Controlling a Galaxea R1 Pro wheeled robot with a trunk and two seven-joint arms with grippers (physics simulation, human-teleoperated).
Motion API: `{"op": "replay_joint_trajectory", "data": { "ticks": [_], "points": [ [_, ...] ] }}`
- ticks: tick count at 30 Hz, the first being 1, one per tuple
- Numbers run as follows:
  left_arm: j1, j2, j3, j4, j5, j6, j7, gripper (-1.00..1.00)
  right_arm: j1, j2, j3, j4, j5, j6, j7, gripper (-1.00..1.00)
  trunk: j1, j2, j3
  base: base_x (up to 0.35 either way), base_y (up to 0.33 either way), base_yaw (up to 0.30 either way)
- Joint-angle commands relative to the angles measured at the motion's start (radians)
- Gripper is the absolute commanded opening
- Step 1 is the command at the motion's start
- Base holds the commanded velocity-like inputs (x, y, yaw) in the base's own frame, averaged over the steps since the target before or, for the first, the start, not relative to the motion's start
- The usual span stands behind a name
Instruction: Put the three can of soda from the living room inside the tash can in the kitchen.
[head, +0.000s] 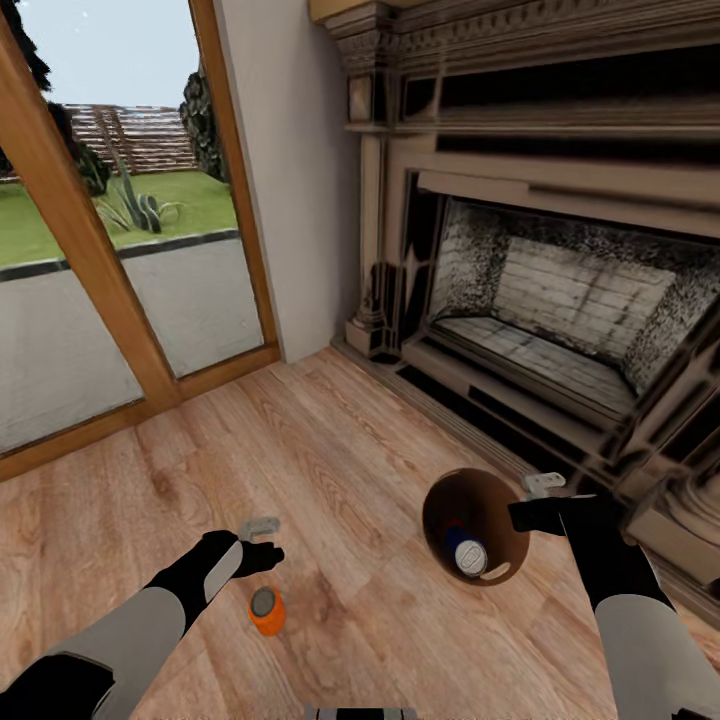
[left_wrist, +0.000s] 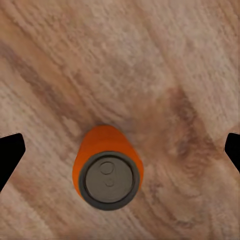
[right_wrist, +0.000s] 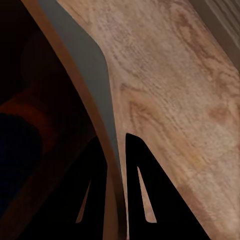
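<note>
Orange can (left_wrist: 107, 170), no legible label

bare floor (left_wrist: 165, 60) rings the upright orange can (left_wrist: 107, 167).

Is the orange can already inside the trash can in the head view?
No, the orange can stands upright on the wood floor under the left gripper, well apart from the trash can.

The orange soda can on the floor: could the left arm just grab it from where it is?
Probably yes. The left gripper hangs open just above the upright orange can, its fingers spread wide on either side, with bare plank floor around it.
</note>
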Motion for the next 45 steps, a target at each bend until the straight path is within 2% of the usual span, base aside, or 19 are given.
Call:
{"op": "replay_joint_trajectory", "data": {
  "ticks": [1, 18, 21, 26, 30, 34, 36, 38, 41, 45],
  "points": [
    [0.0, 0.0, 0.0, 0.0, 0.0, 0.0, 0.0, 1.0, -0.001, 0.0, 0.0, -0.001, -0.015, 0.003, 0.004, -1.0, 0.0, 0.0, -0.004, 0.0, 0.0, 0.0],
    [0.0, 0.001, 0.0, -0.001, 0.0, 0.001, 0.0, 1.0, -0.002, 0.001, 0.0, -0.006, -0.016, 0.005, 0.004, -1.0, 0.008, -0.004, -0.07, 0.0, 0.0, 0.0],
    [0.0, 0.001, 0.0, -0.001, 0.0, 0.001, -0.001, 1.0, -0.007, 0.001, 0.011, -0.026, -0.016, 0.03, 0.005, -1.0, 0.009, -0.005, -0.081, 0.0, 0.0, 0.0],
    [-0.001, 0.001, 0.0, -0.005, 0.002, 0.014, -0.006, 1.0, -0.053, 0.0, 0.063, -0.083, -0.015, 0.12, 0.006, -1.0, 0.009, -0.005, -0.081, 0.0, 0.0, 0.0],
    [-0.001, 0.001, 0.0, -0.01, 0.005, 0.036, -0.01, 1.0, -0.064, -0.001, 0.108, -0.142, -0.016, 0.22, 0.007, -1.0, 0.009, -0.005, -0.081, 0.0, 0.0, 0.0],
    [-0.001, 0.002, 0.0, -0.013, 0.007, 0.045, -0.011, 1.0, -0.068, -0.002, 0.175, -0.239, -0.016, 0.314, 0.008, -1.0, 0.009, -0.005, -0.081, 0.0, 0.0, 0.0],
    [-0.001, 0.002, 0.0, -0.013, 0.006, 0.047, -0.01, 1.0, -0.069, -0.001, 0.187, -0.268, -0.017, 0.35, 0.008, -1.0, 0.01, -0.005, -0.085, 0.0, 0.0, 0.0],
    [-0.001, 0.002, 0.0, -0.012, 0.006, 0.047, -0.008, 1.0, -0.069, -0.001, 0.193, -0.283, -0.017, 0.371, 0.008, -1.0, 0.011, -0.006, -0.093, 0.0, 0.0, 0.0],
    [-0.017, 0.014, 0.001, -0.011, 0.007, 0.06, -0.006, 1.0, -0.07, 0.0, 0.233, -0.307, -0.018, 0.406, 0.008, -1.0, 0.012, -0.006, -0.104, 0.0, 0.0, 0.0],
    [-0.024, 0.026, 0.001, -0.009, 0.007, 0.063, -0.004, 1.0, -0.071, -0.001, 0.245, -0.311, -0.017, 0.411, 0.008, -1.0, 0.014, -0.007, -0.12, 0.0, 0.0, 0.0]
  ]
}}
